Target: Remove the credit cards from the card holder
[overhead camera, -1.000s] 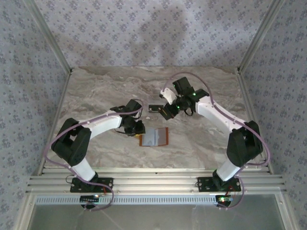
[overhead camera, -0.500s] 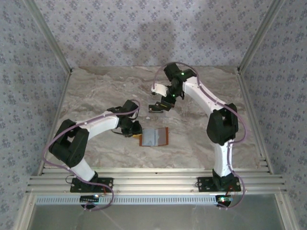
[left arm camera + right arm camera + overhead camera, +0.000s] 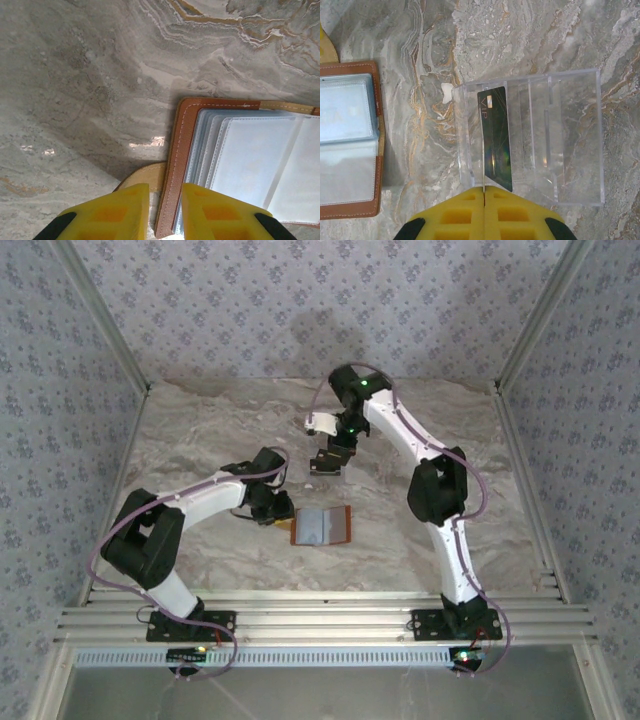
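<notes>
Right wrist camera has the right gripper (image 3: 484,197) at the bottom centre of its frame. Its two yellow fingers are pressed together on the thin edge of a dark credit card (image 3: 496,135). The card reaches up from the fingers across the left part of a clear plastic tray (image 3: 570,140), which has several narrow compartments. I cannot tell whether the card is down in a slot or just above one. On another dark card lying in the tray the letters "VIP" can be read, turned sideways, beside a small pale mark; no other writing is legible. At the left edge of that frame the card holder (image 3: 378,125) lies open on the marbled grey worktop (image 3: 420,50), apart from the tray. Its orange-brown border frames pale grey-blue sleeves. From the left wrist camera, the left gripper (image 3: 165,205) sits at the bottom of the frame with only a narrow gap between its yellow fingers. The holder's stitched left border runs into that gap, with a tan tab (image 3: 142,175) just beside it. Whether the fingers actually pinch either one cannot be told. The stacked sleeves fan toward the right of that frame. In the top external view the holder lies a little below the middle of the worktop, with the left gripper at its left edge. The right gripper and the dark card are above it, nearer the centre of the frame.
</notes>
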